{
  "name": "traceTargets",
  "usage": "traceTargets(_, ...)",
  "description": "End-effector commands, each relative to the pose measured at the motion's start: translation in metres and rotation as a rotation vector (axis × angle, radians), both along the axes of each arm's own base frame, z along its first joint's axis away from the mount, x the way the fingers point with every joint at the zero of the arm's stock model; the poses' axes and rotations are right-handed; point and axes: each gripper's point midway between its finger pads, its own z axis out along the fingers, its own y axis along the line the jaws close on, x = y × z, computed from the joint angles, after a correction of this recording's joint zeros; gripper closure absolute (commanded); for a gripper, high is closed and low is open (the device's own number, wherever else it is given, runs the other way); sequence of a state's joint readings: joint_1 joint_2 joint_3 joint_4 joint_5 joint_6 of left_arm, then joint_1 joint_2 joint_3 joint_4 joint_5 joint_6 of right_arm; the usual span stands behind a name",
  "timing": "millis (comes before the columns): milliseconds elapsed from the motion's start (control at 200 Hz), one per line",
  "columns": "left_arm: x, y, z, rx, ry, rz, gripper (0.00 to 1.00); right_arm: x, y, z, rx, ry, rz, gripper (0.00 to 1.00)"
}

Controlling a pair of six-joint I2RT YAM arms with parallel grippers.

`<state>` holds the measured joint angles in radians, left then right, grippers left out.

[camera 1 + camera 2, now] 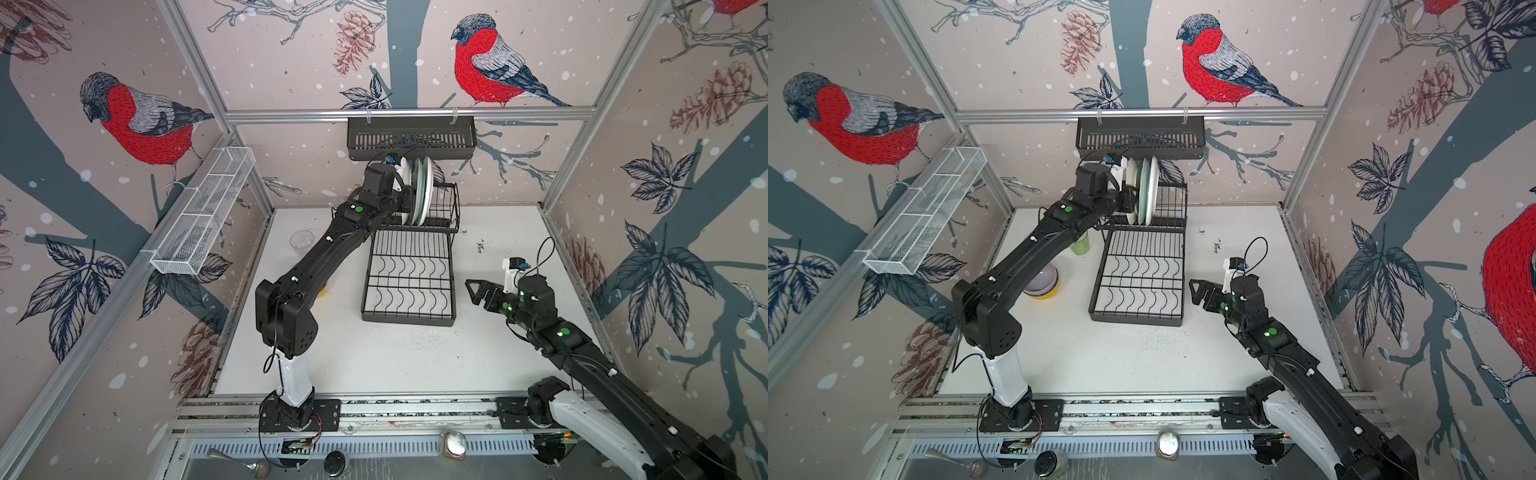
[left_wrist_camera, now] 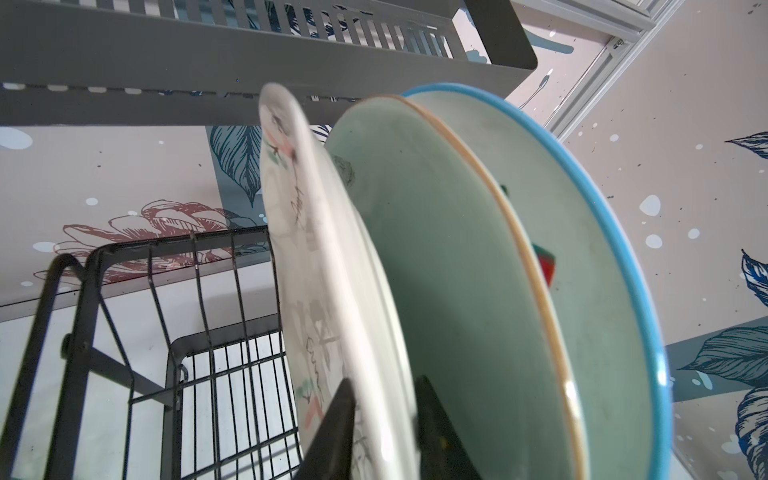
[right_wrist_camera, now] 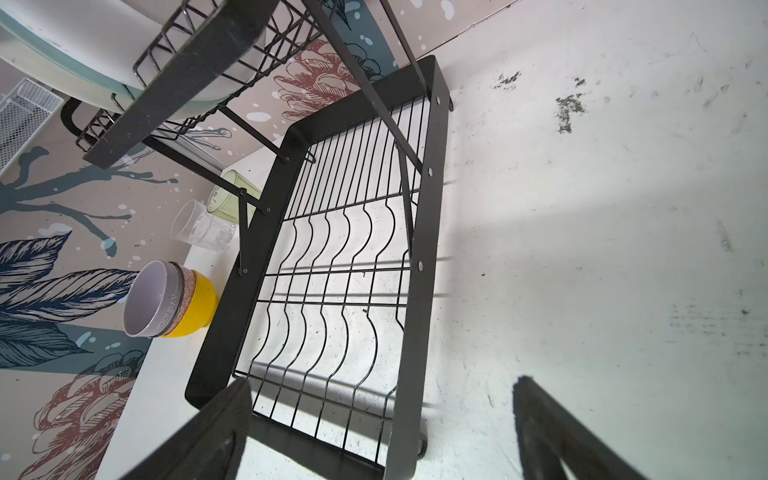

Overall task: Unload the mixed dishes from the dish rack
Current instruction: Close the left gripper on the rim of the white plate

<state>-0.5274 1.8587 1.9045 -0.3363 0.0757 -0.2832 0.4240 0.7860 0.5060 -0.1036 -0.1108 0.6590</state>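
In both top views the right gripper (image 1: 473,291) hovers at the lower right of the frame, just right of the dish rack (image 1: 409,320). Its fingers are released and spread wide, and in the right wrist view they stand far apart over the white table (image 3: 582,249) and the rack's near edge. The rack's lower tier lies mid-frame on the table.

Left of the rack stands a nested stack: the lilac bowl (image 3: 153,299) sits inside the pink-patterned bowl (image 3: 188,297), which sits inside the yellow bowl (image 3: 201,305). Farther back, near the rack's left rear corner, the green glass (image 3: 228,195) and the clear glass (image 3: 199,226) stand upright, just beside each other.

Farther still, in the upper middle of the frame, the rack's upper tier carries three plates on edge. The cream floral plate (image 2: 311,249) is leftmost, the mint plate (image 2: 436,270) in the middle, and the watermelon-print plate (image 2: 602,270) rightmost. The left gripper (image 2: 384,436) grasps the cream floral plate's rim, one finger against each face. Behind and above, the black slotted basket (image 1: 411,135) hangs from the rear rail (image 1: 291,115).
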Motion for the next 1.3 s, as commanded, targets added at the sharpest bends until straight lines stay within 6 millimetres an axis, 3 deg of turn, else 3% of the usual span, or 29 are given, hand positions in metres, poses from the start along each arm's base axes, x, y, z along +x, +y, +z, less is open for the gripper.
traceTargets(0, 0.001, -0.002, 0.013, 0.0, -0.046, -0.015, 0.8, 0.001, -0.001, 0.006, 0.017, -0.026, -0.007, 0.0)
traceTargets(230, 0.001, 0.001, 0.017, 0.019, -0.055, -0.012, 0.91, 0.001, -0.002, 0.005, 0.019, -0.03, -0.012, 0.01)
traceTargets(595, 0.002, 0.002, 0.026, 0.029, -0.079, -0.006, 0.94, 0.001, -0.004, 0.001, 0.014, -0.025, -0.022, 0.01)
traceTargets(690, 0.003, 0.003, 0.029, 0.03, -0.085, -0.005, 1.0, 0.001, -0.005, 0.001, 0.013, -0.026, -0.024, 0.01)
traceTargets(1296, 0.0, 0.007, 0.061, 0.012, -0.166, 0.005, 1.0, -0.002, -0.008, 0.003, 0.008, -0.043, -0.024, 0.0)
